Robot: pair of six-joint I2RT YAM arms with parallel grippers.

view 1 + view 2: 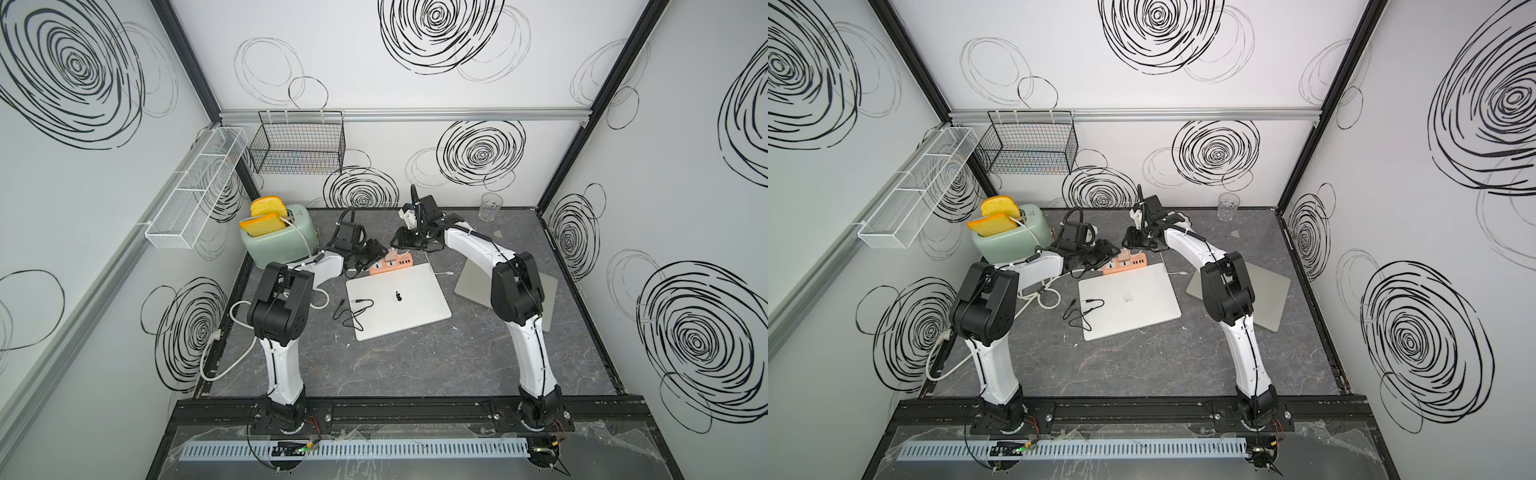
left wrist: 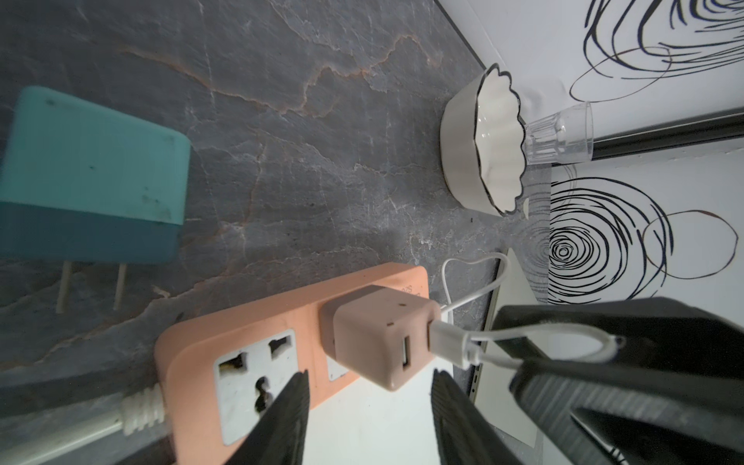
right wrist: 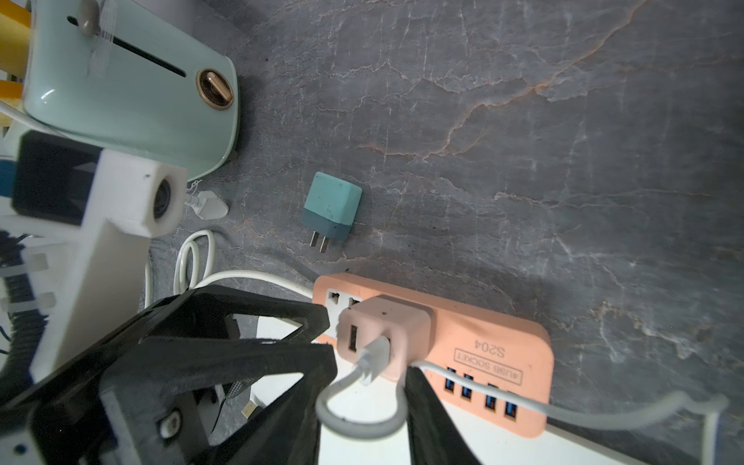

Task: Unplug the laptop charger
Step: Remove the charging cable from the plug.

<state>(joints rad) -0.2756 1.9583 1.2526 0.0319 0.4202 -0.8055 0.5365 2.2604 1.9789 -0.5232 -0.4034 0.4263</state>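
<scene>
**As Two Grippers Flank It, Pink Charger Sits Plugged In**

Although both arms reach over the far part of the marble table [image 1: 415,365], the pink charger cube [image 2: 382,334] sits plugged into the peach power strip [image 2: 187,354]. The strip lies just beyond the closed silver MacBook [image 1: 398,301]. The left gripper [image 2: 370,406] hovers at the cube with its jaws partway apart, one finger on each side, gripping nothing. The right gripper [image 3: 360,382] faces it from the opposite side, jaws also partway apart. The white cable [image 3: 358,418] leaving the charger loops between them; whether they pinch it cannot be told. A teal plug adapter [image 3: 332,207] lies loose on the strip's far side, near the mint toaster [image 3: 133,92].
</scene>
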